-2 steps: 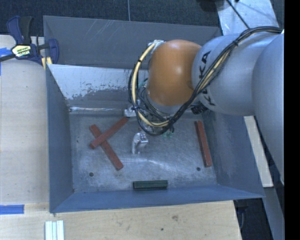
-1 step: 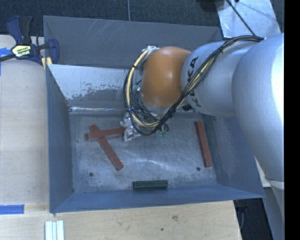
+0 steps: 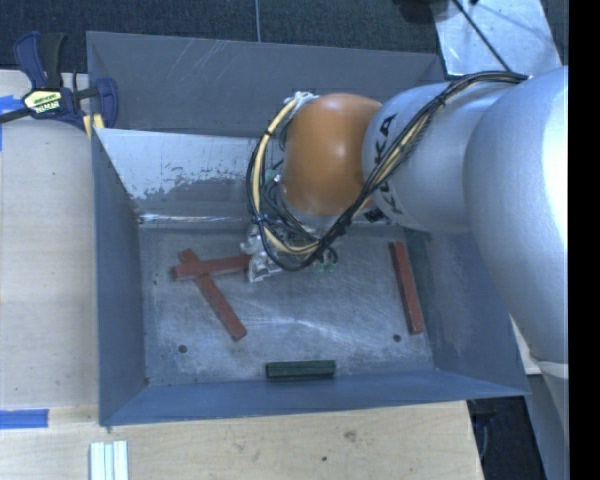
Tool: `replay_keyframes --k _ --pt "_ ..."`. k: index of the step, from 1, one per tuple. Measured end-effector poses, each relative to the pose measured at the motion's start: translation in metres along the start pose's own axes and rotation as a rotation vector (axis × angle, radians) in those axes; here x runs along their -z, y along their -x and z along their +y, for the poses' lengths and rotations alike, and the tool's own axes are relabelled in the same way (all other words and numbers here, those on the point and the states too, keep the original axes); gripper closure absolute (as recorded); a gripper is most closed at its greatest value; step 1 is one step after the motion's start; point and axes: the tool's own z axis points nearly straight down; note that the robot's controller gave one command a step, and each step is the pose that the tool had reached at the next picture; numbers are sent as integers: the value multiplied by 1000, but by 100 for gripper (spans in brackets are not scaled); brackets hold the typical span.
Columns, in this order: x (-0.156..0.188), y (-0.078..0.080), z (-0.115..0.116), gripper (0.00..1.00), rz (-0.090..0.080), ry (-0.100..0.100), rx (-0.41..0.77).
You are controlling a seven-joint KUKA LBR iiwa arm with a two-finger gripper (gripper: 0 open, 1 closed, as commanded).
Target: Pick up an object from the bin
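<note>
Found the pincer (image 3: 260, 266) in the grey bin (image 3: 120, 298), at the right end of a red-brown stick (image 3: 212, 265); couldn't tell its opening. Spotted another stick (image 3: 407, 288) right of pincer, dark bar (image 3: 300, 369) below. Read KUKA on arm (image 3: 450, 158).

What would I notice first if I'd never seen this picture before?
The big silver robot arm with its round orange cover stands out first, reaching in from the right over the middle of the grey bin. Its gripper is low by the right end of two crossed reddish-brown sticks on the bin's left; another reddish-brown stick lies on the right, a dark bar near the front wall.
</note>
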Motion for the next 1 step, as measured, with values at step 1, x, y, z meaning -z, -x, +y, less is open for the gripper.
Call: replay_keyframes --k 1 --pt "131 0 0 100 27 -3 -25"
